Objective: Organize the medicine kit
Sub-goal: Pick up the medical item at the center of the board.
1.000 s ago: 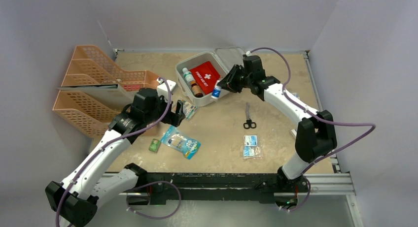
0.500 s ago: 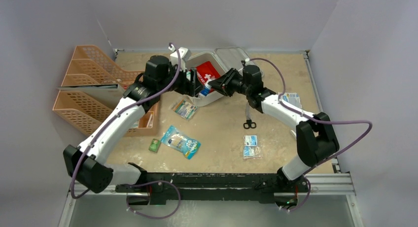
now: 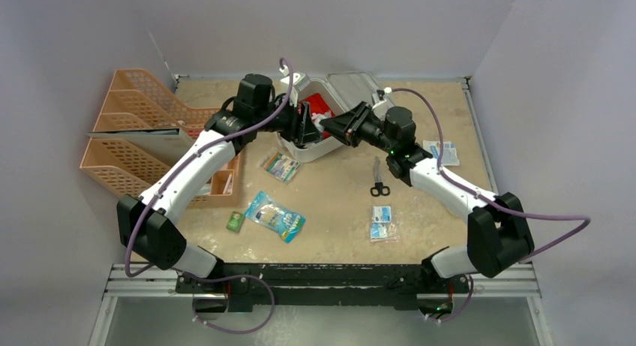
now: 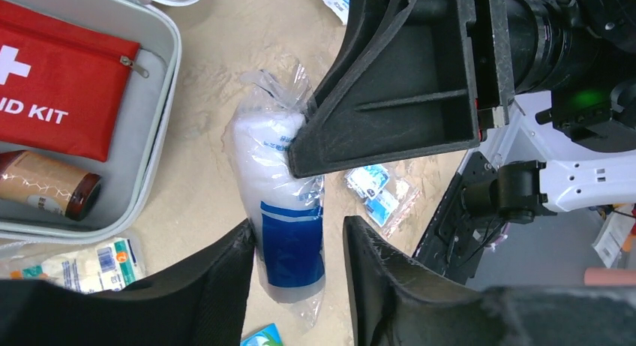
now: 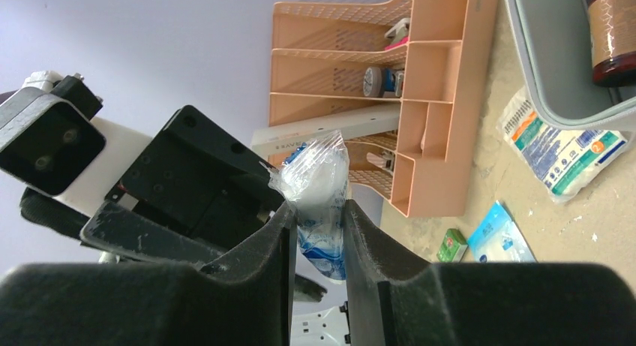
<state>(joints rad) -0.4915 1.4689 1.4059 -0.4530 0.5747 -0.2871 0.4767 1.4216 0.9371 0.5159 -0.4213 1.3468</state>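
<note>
The medicine kit (image 3: 306,152), a pale grey soft-shell case, lies open at the far middle of the desk (image 3: 337,203), its lid (image 3: 351,83) folded back to the far right. Inside are a flat red pouch (image 4: 52,83) with a white cross and, beside it, a brown bottle (image 4: 52,187) on its side.

The two arms meet in the air by the kit's near right edge. The right hand (image 5: 317,207) is clamped narrow on the gathered end of a clear plastic bag (image 4: 264,151) of white material with a blue label, holding it clear of the desk. The left hand (image 4: 298,230) stands half-wide around the bag's labelled end. One finger (image 4: 202,293) is against the plastic and the other (image 4: 405,301) is just apart from it, so the bag is not yet gripped.

Orange mesh file trays (image 3: 142,128) stand at the desk's far left, with small items in their compartments. A flat printed packet (image 3: 280,166) lies just near of the kit. Nearer again lie a blue-and-white pouch (image 3: 275,215) and, to its left, a small green box (image 3: 235,221). To the right lie black-handled scissors (image 3: 379,179), and near of them clear sachets (image 3: 382,223). Another packet (image 3: 442,151) lies at the far right beside the right arm.
</note>
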